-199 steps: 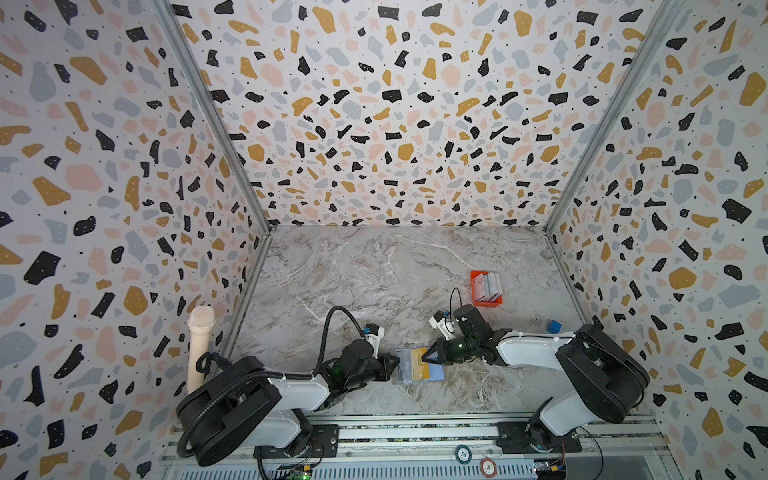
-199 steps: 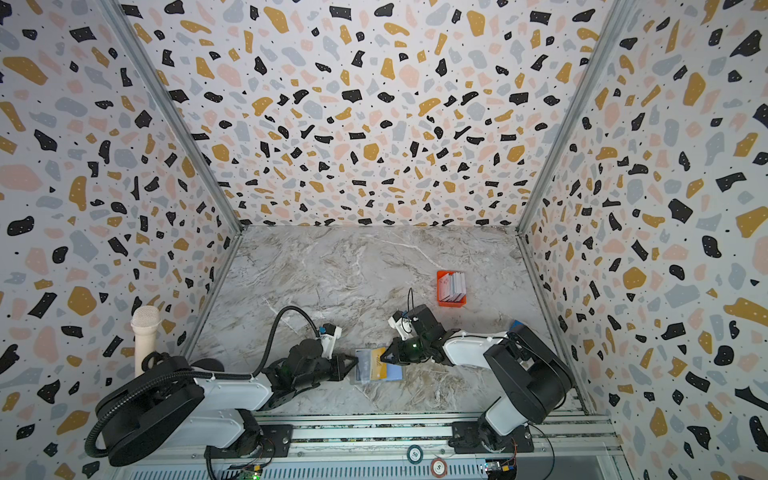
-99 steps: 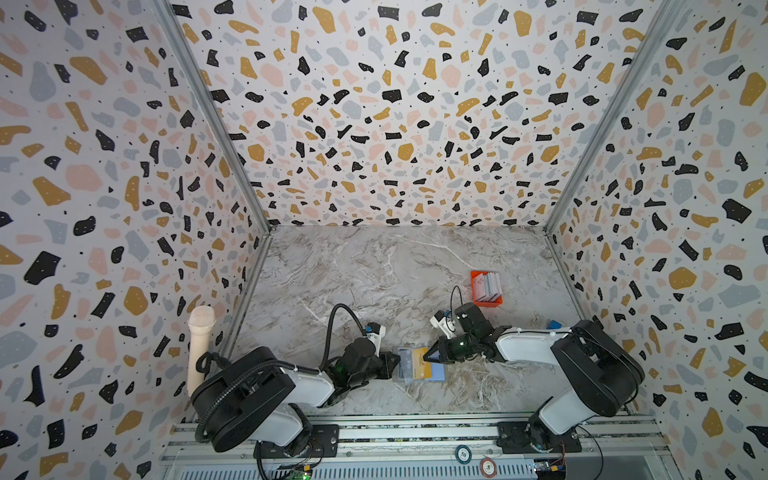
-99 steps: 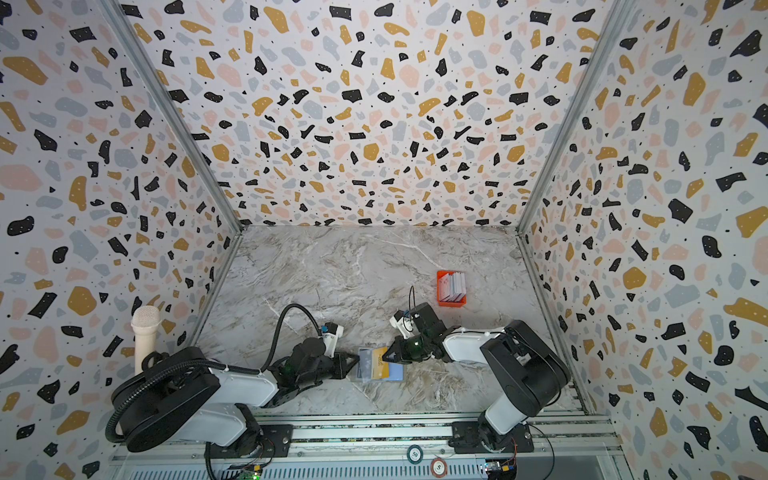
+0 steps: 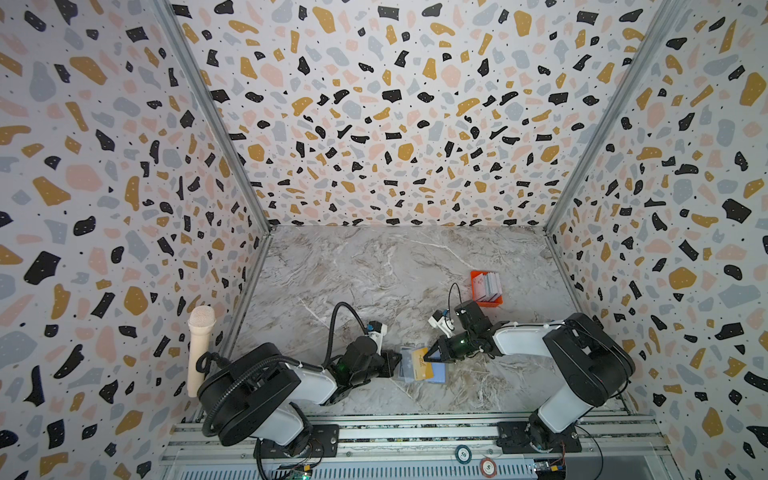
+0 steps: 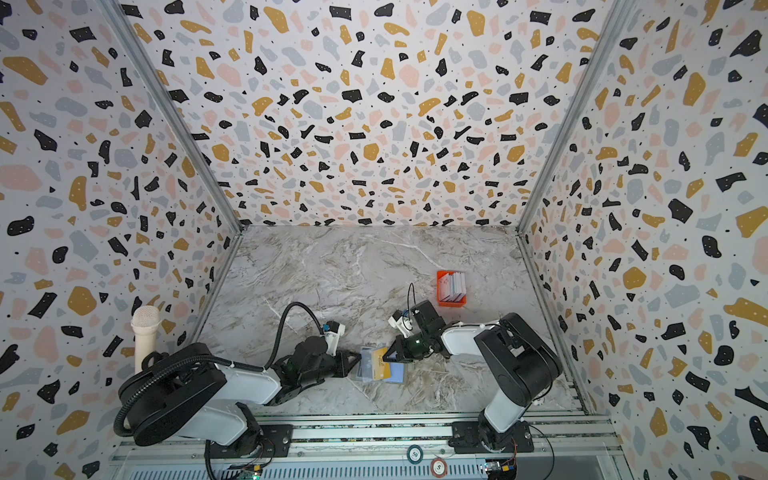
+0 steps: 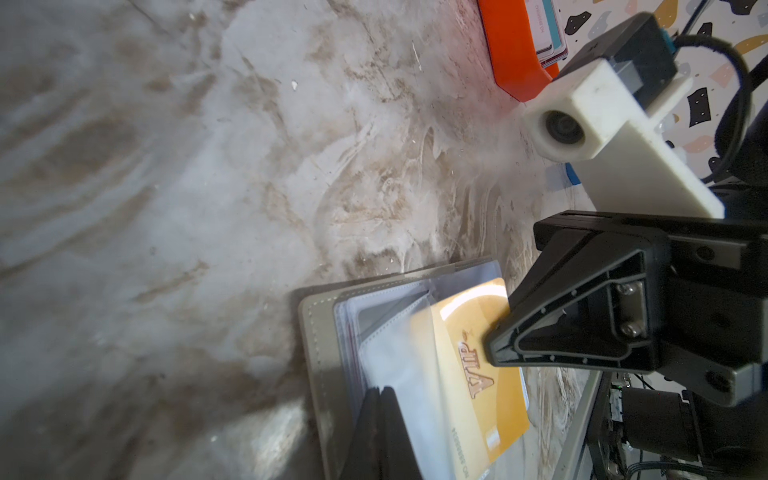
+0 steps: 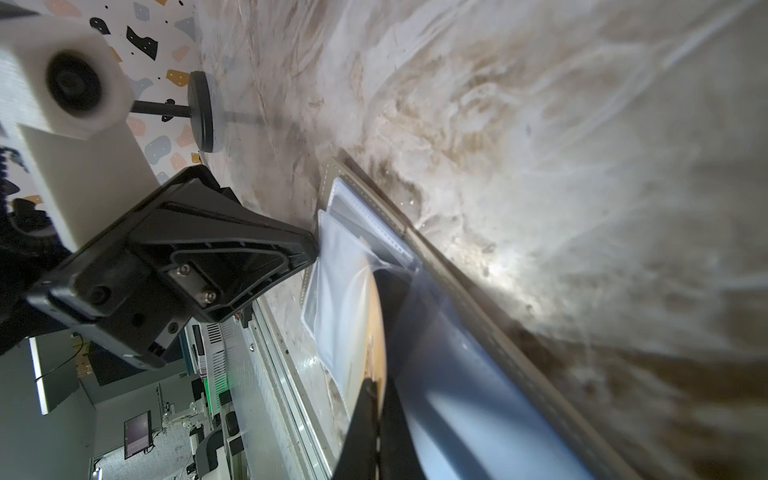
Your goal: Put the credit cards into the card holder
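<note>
The grey card holder lies open near the table's front, its clear pockets fanned up. My left gripper is shut on the edge of one clear pocket. My right gripper is shut on a gold credit card marked "VIP". That card lies slanted over the open holder, its far edge at the pocket mouth. Several more credit cards stand in an orange tray behind the right arm.
A beige microphone stands by the left wall, its round black base on the table. Two poker chips sit on the front rail. The orange tray is just behind the right wrist.
Both grippers stay at the card holder. The left jaws have closed the last bit on the pocket. The arms' rear links have shifted slightly.
</note>
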You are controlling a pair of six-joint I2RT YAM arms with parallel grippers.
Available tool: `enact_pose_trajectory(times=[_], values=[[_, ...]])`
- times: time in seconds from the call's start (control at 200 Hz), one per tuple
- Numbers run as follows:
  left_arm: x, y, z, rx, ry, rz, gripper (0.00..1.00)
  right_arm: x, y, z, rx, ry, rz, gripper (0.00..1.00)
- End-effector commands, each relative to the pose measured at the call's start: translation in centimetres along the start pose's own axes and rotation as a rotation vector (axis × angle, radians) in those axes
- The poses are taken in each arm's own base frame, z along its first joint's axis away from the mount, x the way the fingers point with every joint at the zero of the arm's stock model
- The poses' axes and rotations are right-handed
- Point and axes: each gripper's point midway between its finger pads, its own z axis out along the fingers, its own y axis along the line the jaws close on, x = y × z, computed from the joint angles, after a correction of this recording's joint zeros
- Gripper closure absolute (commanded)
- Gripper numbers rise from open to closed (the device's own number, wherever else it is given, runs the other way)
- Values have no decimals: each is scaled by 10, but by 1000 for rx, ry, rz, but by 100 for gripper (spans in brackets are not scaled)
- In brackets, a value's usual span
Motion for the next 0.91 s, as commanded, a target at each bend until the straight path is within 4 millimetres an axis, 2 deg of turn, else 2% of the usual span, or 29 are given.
enact_pose_trajectory(times=[0.0, 0.315, 0.546, 0.901], values=[[16, 13, -3, -35, 51, -29, 100, 5, -12, 5, 66, -23, 37, 100], [8, 27, -27, -126, -17, -44, 100, 5, -12, 8, 60, -64, 50, 100], [27, 30, -21, -117, 68, -31, 100, 0, -5, 18, 48, -91, 54, 100], [31, 22, -28, -85, 64, -59, 100, 0, 3, 39, 72, -105, 65, 100]])
